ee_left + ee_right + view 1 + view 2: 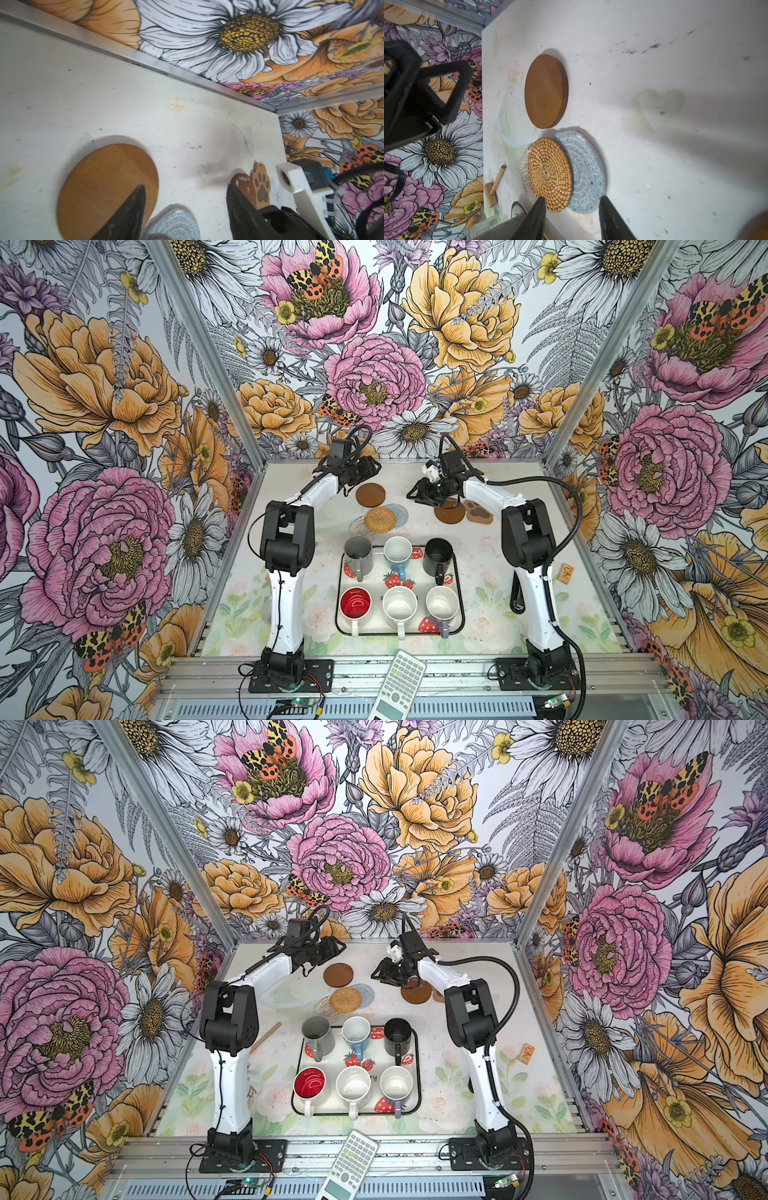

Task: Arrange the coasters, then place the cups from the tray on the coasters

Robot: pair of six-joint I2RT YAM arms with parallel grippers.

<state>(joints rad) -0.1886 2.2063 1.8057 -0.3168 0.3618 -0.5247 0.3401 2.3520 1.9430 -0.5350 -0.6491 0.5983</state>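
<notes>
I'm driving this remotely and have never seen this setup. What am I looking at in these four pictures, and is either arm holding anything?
Two robot arms stand at the near edge of the table, each ending in a two-fingered pincer. The two wide pictures come from one overhead camera pair; the other two from a camera on each wrist. Six mugs stand on the strawberry tray. Beyond it lie the coasters: a brown disc, a rattan mat overlapping a blue-grey mat and a whitish mat, a second brown disc, a paw-shaped one. The left pincer and the right pincer are both open and empty, near the coasters.
</notes>
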